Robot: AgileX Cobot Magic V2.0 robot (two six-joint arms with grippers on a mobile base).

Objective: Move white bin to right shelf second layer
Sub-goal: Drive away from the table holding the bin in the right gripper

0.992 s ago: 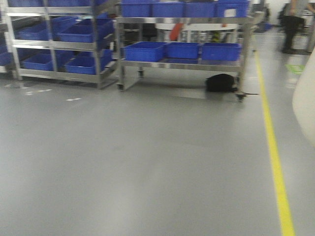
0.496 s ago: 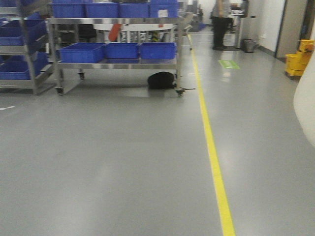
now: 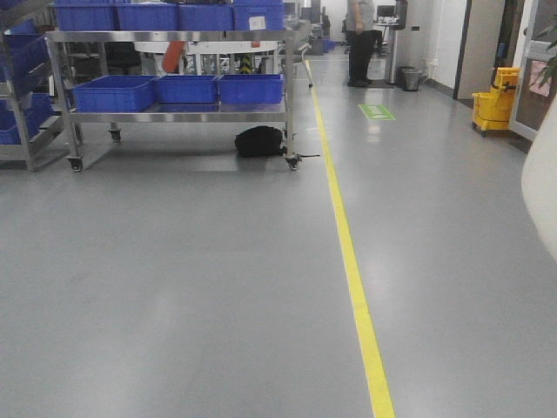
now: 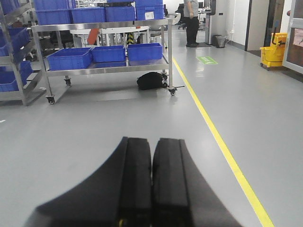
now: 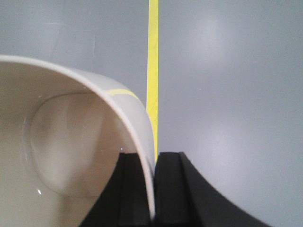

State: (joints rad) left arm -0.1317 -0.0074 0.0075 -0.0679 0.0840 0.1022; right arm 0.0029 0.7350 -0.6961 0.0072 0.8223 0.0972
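The right gripper (image 5: 154, 161), lower centre of its wrist view, pinches only one wall of the white bin (image 5: 71, 142); jolts while driving could make it slip. Left gripper (image 4: 151, 142) is closed, empty.

A glossy grey floor (image 3: 174, 296) fills the front view, split by a yellow line (image 3: 347, 252) that runs from bottom centre toward the top. At upper left, a wheeled stainless-steel rack (image 3: 174, 37) carries blue crates (image 3: 113, 92), with a black bag (image 3: 258, 141) beneath it. At upper right are a yellow mop bucket (image 3: 493, 104) and a green floor marking (image 3: 376, 112).
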